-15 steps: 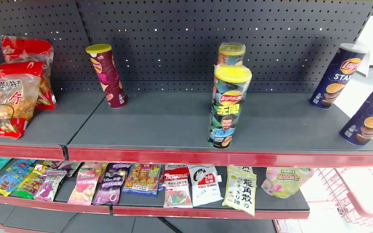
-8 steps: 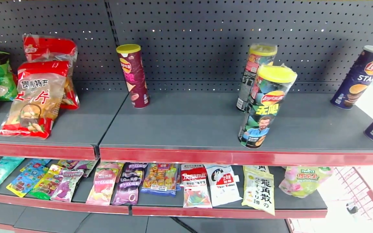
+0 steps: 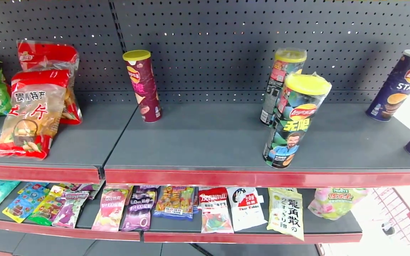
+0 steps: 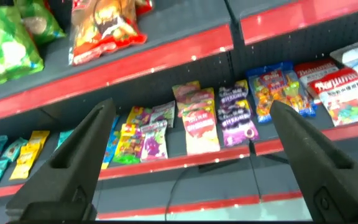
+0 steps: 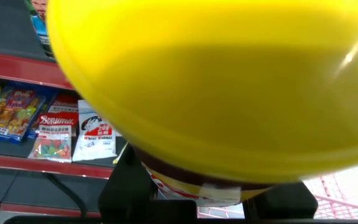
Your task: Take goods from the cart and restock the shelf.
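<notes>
Our right hand is clamped on a yellow-lidded chip can, held out in front of the shelf. Our left hand hangs with its fingers apart, facing the lower candy row. We judge two risks: catching the chip can on the red front lip as it goes in, or nudging the green can, which stands near that lip and could topple off. The widest bare room lies between the purple can and the green can, well apart from both
</notes>
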Motion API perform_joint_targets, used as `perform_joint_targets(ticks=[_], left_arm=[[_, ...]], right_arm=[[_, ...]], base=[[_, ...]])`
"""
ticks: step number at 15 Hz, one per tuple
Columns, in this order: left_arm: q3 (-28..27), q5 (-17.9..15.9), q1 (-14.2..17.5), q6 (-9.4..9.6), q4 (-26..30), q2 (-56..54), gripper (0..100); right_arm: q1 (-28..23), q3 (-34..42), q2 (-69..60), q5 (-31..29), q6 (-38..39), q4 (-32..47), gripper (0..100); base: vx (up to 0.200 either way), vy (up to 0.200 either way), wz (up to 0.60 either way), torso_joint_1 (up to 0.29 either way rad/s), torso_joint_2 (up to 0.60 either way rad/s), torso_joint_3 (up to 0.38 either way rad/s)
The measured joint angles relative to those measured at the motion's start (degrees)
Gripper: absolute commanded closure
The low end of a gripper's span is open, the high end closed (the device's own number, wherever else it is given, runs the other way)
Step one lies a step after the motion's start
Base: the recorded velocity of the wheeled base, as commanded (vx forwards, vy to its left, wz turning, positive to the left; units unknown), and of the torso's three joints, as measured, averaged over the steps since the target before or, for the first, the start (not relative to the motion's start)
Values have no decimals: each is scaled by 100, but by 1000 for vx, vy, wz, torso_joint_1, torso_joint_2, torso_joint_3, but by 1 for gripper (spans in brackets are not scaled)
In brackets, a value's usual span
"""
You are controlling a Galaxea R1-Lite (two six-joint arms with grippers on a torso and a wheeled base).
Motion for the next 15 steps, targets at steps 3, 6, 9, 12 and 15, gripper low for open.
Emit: perform_joint_targets(ticks=[3, 6, 9, 12, 15], left_arm=[[17, -11, -5, 4, -2, -2, 0], [33, -17, -7, 9, 6, -2, 0], [41, -22, -5, 9, -5, -2, 0], [44, -6, -2, 9, 0, -2, 0], [54, -9, -5, 9, 0, -2, 0]], right_arm=[[-4, 5, 0, 0, 0, -15, 100], [-4, 55, 2, 5, 0, -4, 100], [-1, 66, 5, 11, 0, -9, 100], [-1, 77, 6, 13, 0, -9, 100], [-4, 74, 5, 13, 2, -9, 100]], base=[[0, 0, 0, 0, 0, 0], [0, 0, 0, 0, 0, 0], [0, 0, 0, 0, 0, 0], [133, 0, 0, -2, 2, 2], [67, 0, 0, -7, -1, 2]])
